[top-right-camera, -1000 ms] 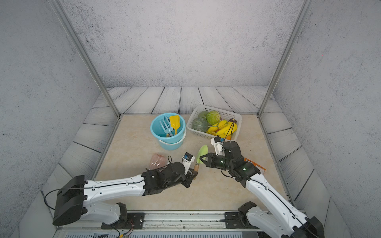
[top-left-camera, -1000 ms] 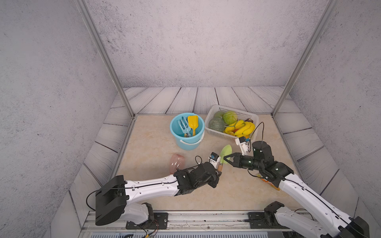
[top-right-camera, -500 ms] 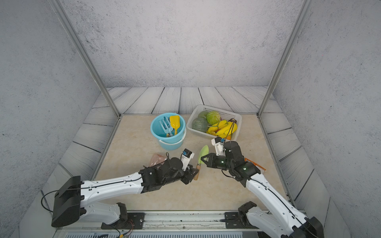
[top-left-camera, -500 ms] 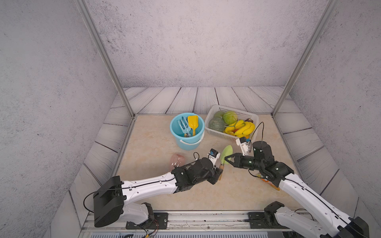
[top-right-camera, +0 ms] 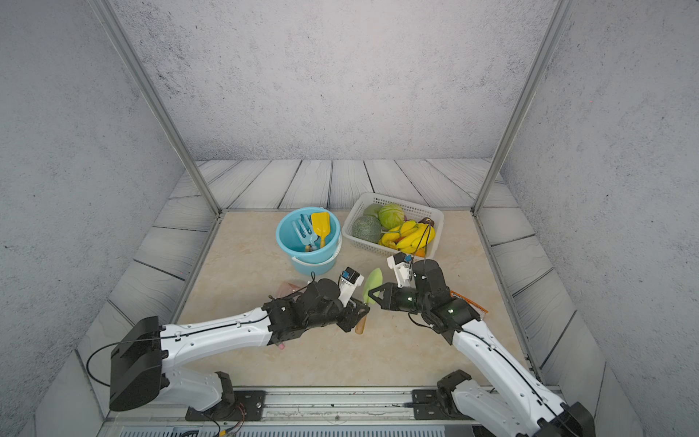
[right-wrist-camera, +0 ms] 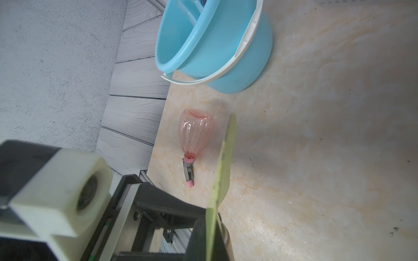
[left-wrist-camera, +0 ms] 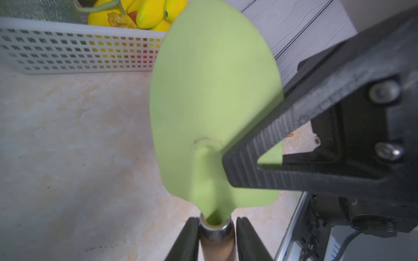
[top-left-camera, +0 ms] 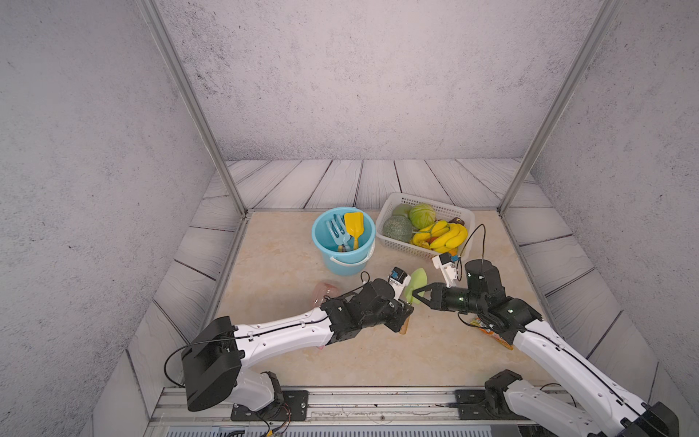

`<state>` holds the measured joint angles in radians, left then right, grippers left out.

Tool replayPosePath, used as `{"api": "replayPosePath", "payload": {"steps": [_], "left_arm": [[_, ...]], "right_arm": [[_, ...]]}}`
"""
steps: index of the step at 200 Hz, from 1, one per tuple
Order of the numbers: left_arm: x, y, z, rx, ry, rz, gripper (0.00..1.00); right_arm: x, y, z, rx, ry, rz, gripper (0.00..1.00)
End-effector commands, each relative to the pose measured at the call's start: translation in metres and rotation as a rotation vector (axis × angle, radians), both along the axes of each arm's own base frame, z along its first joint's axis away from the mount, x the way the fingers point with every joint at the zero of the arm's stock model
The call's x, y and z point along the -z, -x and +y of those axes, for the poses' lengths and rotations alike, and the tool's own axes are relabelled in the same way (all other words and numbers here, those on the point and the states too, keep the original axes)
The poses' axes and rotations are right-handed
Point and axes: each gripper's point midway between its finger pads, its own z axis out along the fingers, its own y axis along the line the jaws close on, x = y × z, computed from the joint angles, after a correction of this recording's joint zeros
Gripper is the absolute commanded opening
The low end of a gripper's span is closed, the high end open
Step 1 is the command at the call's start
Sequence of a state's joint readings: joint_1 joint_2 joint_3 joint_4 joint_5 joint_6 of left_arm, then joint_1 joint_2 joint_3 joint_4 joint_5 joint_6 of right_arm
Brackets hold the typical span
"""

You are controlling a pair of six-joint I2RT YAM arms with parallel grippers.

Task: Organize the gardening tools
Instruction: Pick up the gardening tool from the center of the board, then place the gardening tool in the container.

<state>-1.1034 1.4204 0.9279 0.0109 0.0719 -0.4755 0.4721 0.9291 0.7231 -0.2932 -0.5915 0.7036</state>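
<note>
Green trowel [top-left-camera: 418, 279], R gripper [top-left-camera: 414, 294] pinches blade; L gripper [left-wrist-camera: 216, 222] flanks handle, poss. loose

The left arm [top-left-camera: 280, 335] and right arm [top-left-camera: 567, 352] stretch low and inward, hands nearly meeting. The right hand [top-left-camera: 416, 293] is clamped on the trowel [top-left-camera: 417, 280] blade; the left hand [top-left-camera: 407, 309] flanks its handle, perhaps gripping.

Spray bottle [top-left-camera: 324, 290]: in both top views its mid part is behind the L arm, at 9 o'clock of green trowel [top-left-camera: 417, 283]. Trowel handle there is only partly under L gripper [left-wrist-camera: 216, 222]. L wrist view: blade blurred, tip & handle end cut by frame, one side covered by R gripper [top-left-camera: 415, 293]. Can't tell if L fingers [left-wrist-camera: 190, 239] touch the handle. Orange packet [top-left-camera: 499, 340], at trowel's 4 o'clock: mostly under R arm, print too small. Bucket [right-wrist-camera: 226, 56]: rim cut off in R wrist view.
</note>
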Motion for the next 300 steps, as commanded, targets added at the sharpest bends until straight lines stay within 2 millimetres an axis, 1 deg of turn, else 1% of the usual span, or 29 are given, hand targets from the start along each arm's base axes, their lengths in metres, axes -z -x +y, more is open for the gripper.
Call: {"api": "replayPosePath", "payload": {"steps": [1,10,28,34,54,68,76,82,90,102,112,123,143,164,190,209,229,242,255,264,284,300], "left_arm": [[-0.008,0.001,-0.011,0.023,0.03,0.008,0.38],[-0.006,-0.001,-0.011,0.018,0.027,0.012,0.37],[-0.008,-0.002,-0.011,0.02,0.038,0.017,0.32],[-0.009,-0.002,-0.011,0.022,0.041,0.018,0.29],[-0.012,-0.003,-0.012,0.025,0.047,0.016,0.14],[-0.012,-0.004,-0.01,0.024,0.047,0.017,0.07],[-0.012,-0.005,-0.009,0.02,0.046,0.017,0.01],[-0.012,-0.006,-0.007,0.015,0.042,0.017,0.0],[-0.013,-0.007,-0.005,0.009,0.041,0.018,0.0],[-0.013,-0.01,0.0,-0.004,0.038,0.017,0.0],[-0.015,-0.017,0.006,-0.033,0.037,0.013,0.0],[-0.017,-0.024,0.014,-0.065,0.035,0.007,0.0],[-0.024,-0.04,0.034,-0.131,0.031,-0.011,0.0],[-0.039,-0.061,0.059,-0.217,0.025,-0.058,0.0],[-0.068,-0.091,0.093,-0.327,0.007,-0.133,0.0],[-0.088,-0.119,0.119,-0.423,-0.025,-0.183,0.0],[-0.107,-0.15,0.141,-0.5,-0.04,-0.22,0.0],[-0.115,-0.17,0.151,-0.54,-0.05,-0.243,0.0],[-0.12,-0.191,0.161,-0.583,-0.058,-0.254,0.0],[-0.119,-0.206,0.166,-0.61,-0.065,-0.254,0.0],[-0.113,-0.236,0.175,-0.662,-0.085,-0.273,0.0],[-0.106,-0.256,0.176,-0.69,-0.094,-0.295,0.0]], "right_arm": [[-0.023,0.005,0.006,-0.047,-0.056,-0.075,0.0],[-0.023,0.005,0.006,-0.047,-0.055,-0.075,0.0],[-0.023,0.007,0.007,-0.059,-0.061,-0.074,0.0],[-0.022,0.007,0.007,-0.059,-0.06,-0.073,0.0],[-0.02,0.007,0.006,-0.056,-0.053,-0.07,0.0],[-0.019,0.007,0.005,-0.055,-0.044,-0.071,0.0],[-0.018,0.007,0.005,-0.054,-0.037,-0.071,0.01],[-0.017,0.007,0.004,-0.052,-0.032,-0.071,0.02],[-0.017,0.006,0.004,-0.05,-0.026,-0.073,0.06],[-0.016,0.005,0.002,-0.042,-0.017,-0.073,0.23],[-0.015,0.004,0.0,-0.031,-0.005,-0.075,0.33],[-0.014,0.002,-0.004,-0.004,0.013,-0.076,0.4],[-0.013,-0.001,-0.013,0.051,0.04,-0.08,0.48],[-0.012,-0.002,-0.019,0.075,0.063,-0.088,0.52],[-0.005,-0.002,-0.023,0.093,0.089,-0.087,0.53],[0.005,-0.002,-0.023,0.095,0.091,-0.071,0.53],[0.014,-0.002,-0.021,0.085,0.087,-0.05,0.53],[0.02,-0.002,-0.021,0.082,0.095,-0.038,0.53],[0.024,-0.002,-0.021,0.082,0.106,-0.031,0.53],[0.027,-0.003,-0.021,0.08,0.11,-0.029,0.53],[0.032,-0.004,-0.022,0.08,0.127,-0.027,0.53],[0.036,-0.005,-0.023,0.082,0.143,-0.025,0.53]]}}
